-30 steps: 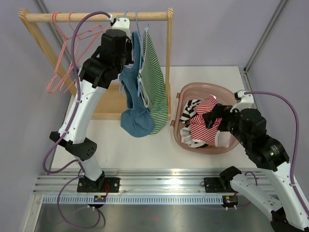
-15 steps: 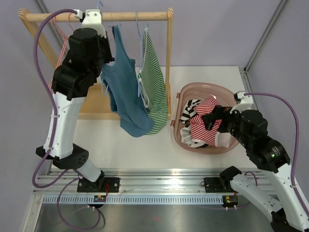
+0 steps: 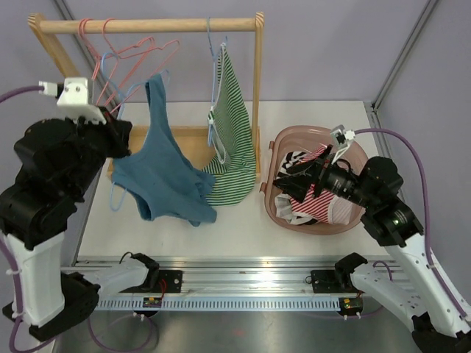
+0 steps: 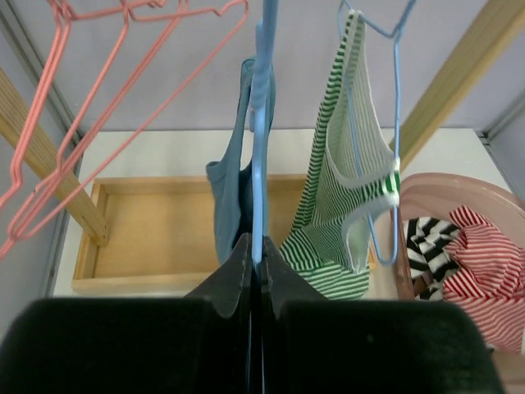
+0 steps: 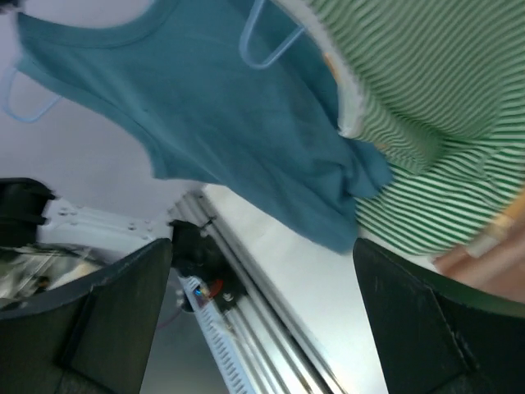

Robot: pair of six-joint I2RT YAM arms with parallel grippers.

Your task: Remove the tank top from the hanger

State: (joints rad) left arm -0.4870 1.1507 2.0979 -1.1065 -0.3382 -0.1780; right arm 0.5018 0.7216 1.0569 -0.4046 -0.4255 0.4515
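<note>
Leftwards and toward me the left arm has swung, carrying the blue tank top (image 3: 165,176) on its hanger away from the wooden rail (image 3: 147,26).
I judge this pull is meant to bring the garment into free space, in front of the rack, where my other arm can reach it. It hangs crumpled and slanted, with one strap stretched upward. It is still threaded on the light-blue hanger (image 4: 259,164), beside the green striped top (image 3: 232,125). The left gripper (image 4: 256,246) has its fingers pressed together on the hanger wire; the right gripper (image 5: 262,246) is spread wide, facing the blue cloth.
</note>
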